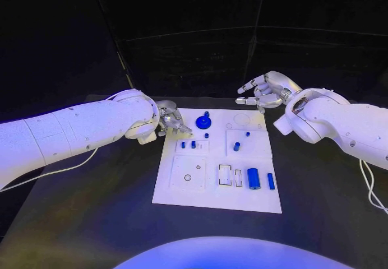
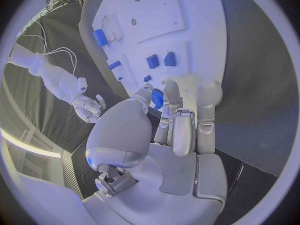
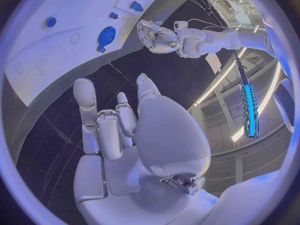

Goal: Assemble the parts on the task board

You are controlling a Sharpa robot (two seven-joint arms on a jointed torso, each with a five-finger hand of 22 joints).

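Note:
The white task board (image 1: pixel 188 193) lies in the middle of the black table. A round blue gear-like part (image 1: pixel 204 121) sits near its far left corner, and small blue parts (image 1: pixel 183 144) stand in the middle rows. A blue cylinder (image 1: pixel 254 178) and a thin blue bar (image 1: pixel 271 181) lie at the near right. My left hand (image 1: pixel 170 120) hovers at the board's far left edge, fingers apart and holding nothing, a short gap from the gear (image 2: pixel 156 100). My right hand (image 1: pixel 263 92) is raised beyond the far right corner, fingers spread and empty; its wrist view shows the gear (image 3: pixel 106 35).
Empty recesses show on the board: a round outline (image 1: pixel 241 119) at the far right and rectangular slots (image 1: pixel 225 175) beside the cylinder. Black table (image 1: pixel 97 213) surrounds the board on all sides. A white cable (image 1: pixel 373 190) trails off my right arm.

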